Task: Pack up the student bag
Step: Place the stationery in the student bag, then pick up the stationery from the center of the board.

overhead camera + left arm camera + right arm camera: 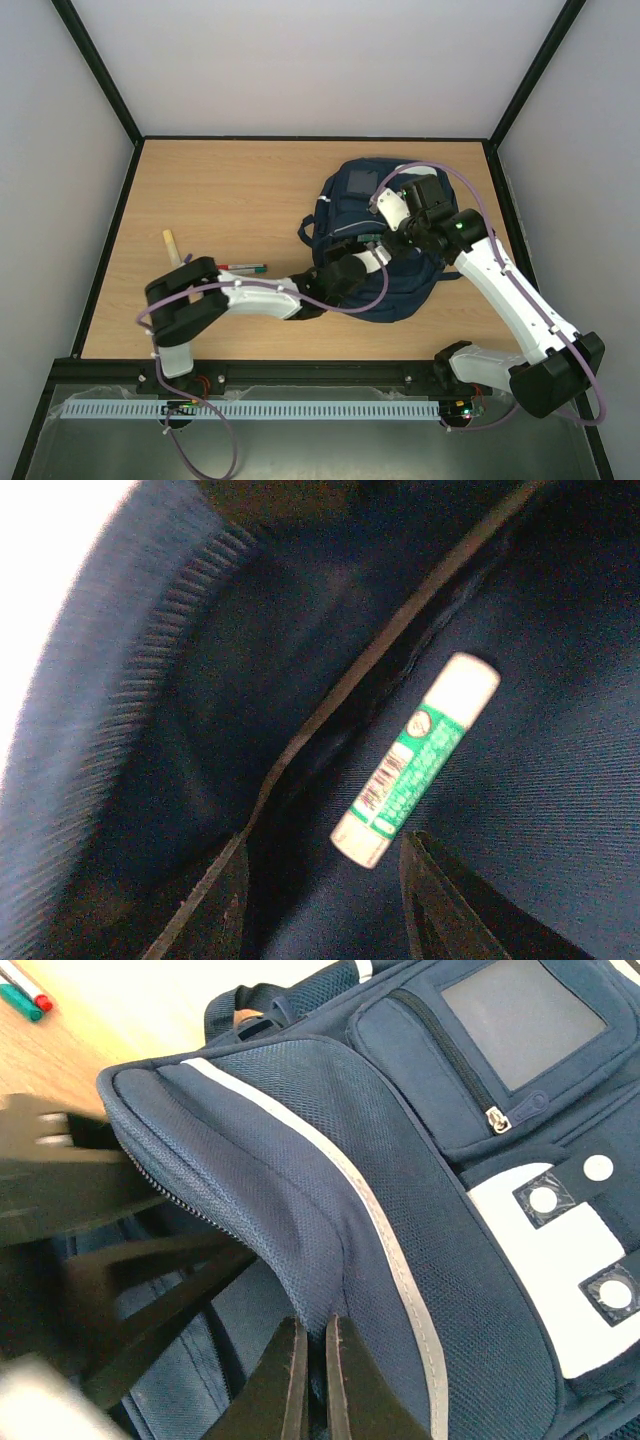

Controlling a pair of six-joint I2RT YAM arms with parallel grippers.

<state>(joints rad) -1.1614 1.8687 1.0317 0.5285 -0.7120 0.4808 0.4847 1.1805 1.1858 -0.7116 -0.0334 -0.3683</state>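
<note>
Clamping a flap of the student bag (350,215) on the tabletop (230,190), the right gripper (313,1325) holds its mouth open so the left gripper (322,842), jaws apart, reaches inside over a loose glue stick (415,760).

White arms (255,295) with black joints, purple cables (466,183), black jaws.

The student bag (300,1160) is being pinched at its flap's edge by the closed right gripper (314,1325); two markers (22,990) are being seen on the table (130,1030) beyond.
</note>
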